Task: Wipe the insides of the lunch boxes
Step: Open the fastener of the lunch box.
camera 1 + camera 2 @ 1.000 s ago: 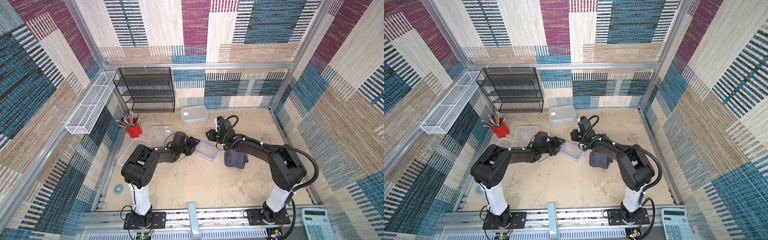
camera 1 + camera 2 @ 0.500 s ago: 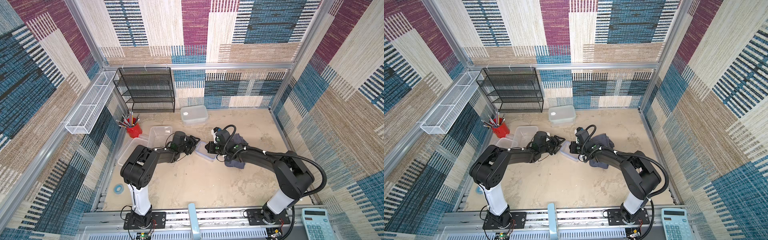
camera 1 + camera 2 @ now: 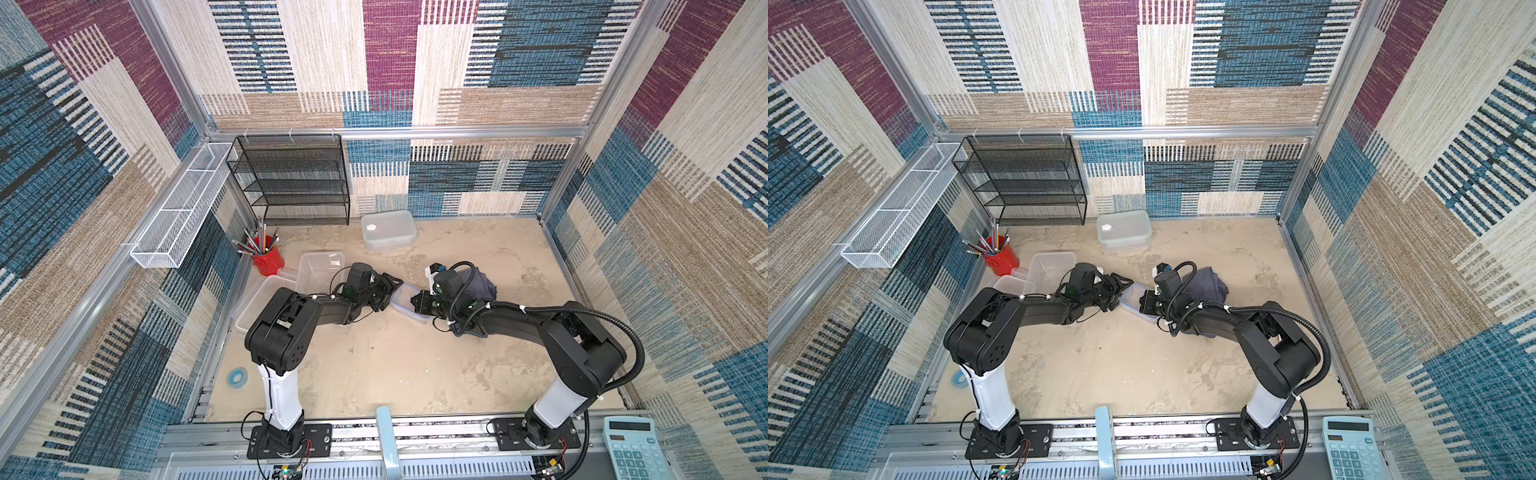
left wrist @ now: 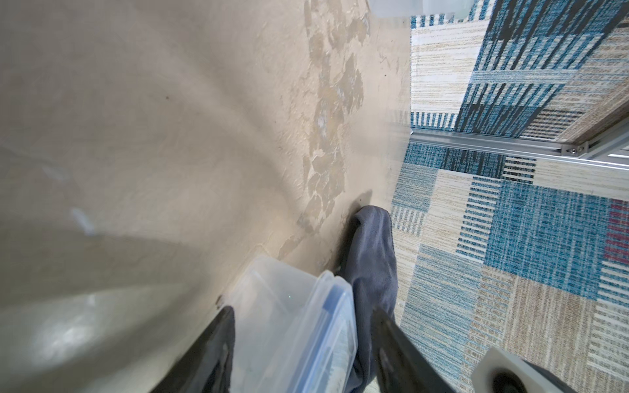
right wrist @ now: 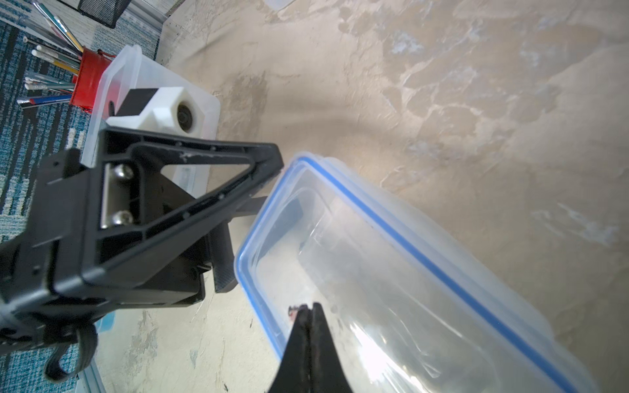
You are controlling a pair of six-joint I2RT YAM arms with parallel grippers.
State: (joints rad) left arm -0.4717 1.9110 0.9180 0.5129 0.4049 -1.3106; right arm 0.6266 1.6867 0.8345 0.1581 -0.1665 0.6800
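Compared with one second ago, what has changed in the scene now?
The right gripper swung from the far side of the small box to its near rim and shut; whether it grips anything is unclear. The left gripper stayed open around the box's end. The box and the cloth stayed put.

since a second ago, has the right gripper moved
Yes. The right gripper has come forward, away from the lidded box at the back wall, over the small blue-rimmed box.
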